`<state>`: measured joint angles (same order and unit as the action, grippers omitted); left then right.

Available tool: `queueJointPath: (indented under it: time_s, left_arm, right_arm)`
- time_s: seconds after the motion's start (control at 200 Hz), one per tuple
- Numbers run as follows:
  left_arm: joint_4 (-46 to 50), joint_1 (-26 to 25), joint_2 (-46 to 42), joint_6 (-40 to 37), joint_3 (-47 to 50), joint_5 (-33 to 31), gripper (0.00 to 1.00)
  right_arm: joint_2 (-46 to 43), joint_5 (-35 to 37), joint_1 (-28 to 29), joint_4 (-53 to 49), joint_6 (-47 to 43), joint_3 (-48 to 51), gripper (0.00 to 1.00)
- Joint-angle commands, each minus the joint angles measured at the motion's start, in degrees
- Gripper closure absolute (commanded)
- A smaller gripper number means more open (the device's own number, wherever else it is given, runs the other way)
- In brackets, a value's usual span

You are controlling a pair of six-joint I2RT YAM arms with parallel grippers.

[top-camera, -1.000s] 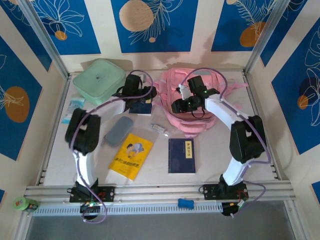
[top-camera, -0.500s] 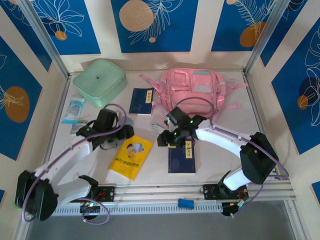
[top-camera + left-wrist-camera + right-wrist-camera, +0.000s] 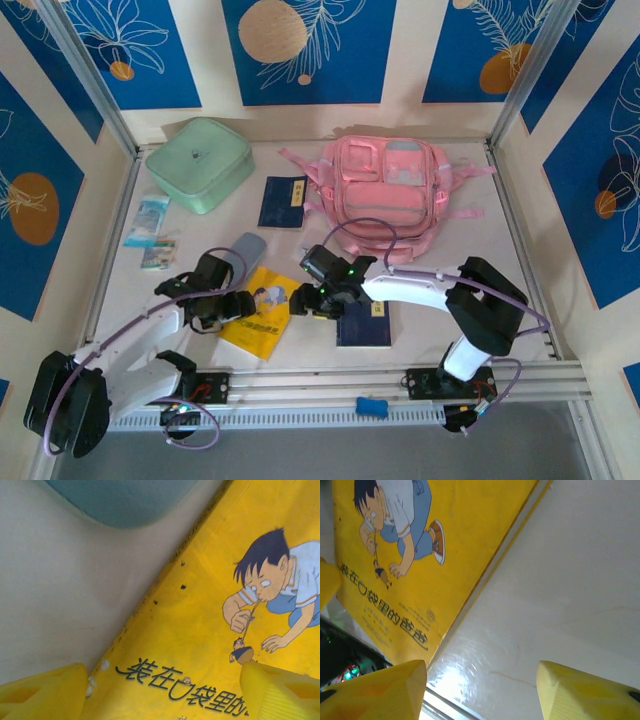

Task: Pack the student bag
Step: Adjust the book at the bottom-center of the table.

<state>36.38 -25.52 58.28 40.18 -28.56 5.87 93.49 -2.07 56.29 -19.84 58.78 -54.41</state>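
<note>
Near edge: yellow book (image 3: 262, 318) lies flat on the desk (image 3: 125, 295), both hands low at it. Left hand (image 3: 160, 695) is spread wide astride the book's left edge, holding nothing. Right hand (image 3: 482, 692) is also spread and empty, over bare desk just beside the book's other edge. Dark blue book (image 3: 365, 320) sits beside it, grey case (image 3: 243, 250) and second blue book (image 3: 284, 202) further back. Student bag (image 3: 385, 190) lies at the far side, right of the mint green case (image 3: 198, 162). Judgement: nothing visibly packed, all loose items left.

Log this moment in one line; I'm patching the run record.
left gripper: open over edge of yellow book | right gripper: open beside yellow book | student bag: far side, no hand on it
</note>
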Motion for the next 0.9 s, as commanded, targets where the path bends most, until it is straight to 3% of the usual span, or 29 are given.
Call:
queueJointPath:
  time_s: [0.0, 0.195, 0.345, 0.525, 0.705, 0.895]
  left_arm:
    - [-0.4, -0.2, 0.0, 0.1, 0.6, 2.8, 0.20]
    - [-2.3, -1.8, -2.1, 2.8, 3.8, 6.4, 0.21]
    - [-3.3, -8.4, -3.2, 7.8, 3.9, 4.8, 0.22]
    - [-12.1, -18.0, -1.5, 16.8, 3.8, 2.5, 0.23]
    - [-9.7, -18.7, -4.7, 17.4, 3.6, -3.7, 0.25]
    - [-9.6, -17.4, -7.6, 17.4, 6.4, -5.7, 0.33]
  right_arm:
    - [2.3, 0.9, 0.5, 2.1, 2.3, -1.6, 0.40]
    - [6.9, 2.2, -0.1, 3.9, 3.2, -4.6, 0.39]
    - [10.2, 1.2, -3.2, 5.0, 3.5, -6.9, 0.38]
    - [12.3, 3.0, -6.6, 1.6, -0.5, -11.6, 0.38]
    - [8.6, 3.4, -9.1, -4.6, -4.5, -10.4, 0.38]
    - [3.0, 4.3, -2.9, -7.6, -3.5, -4.4, 0.37]
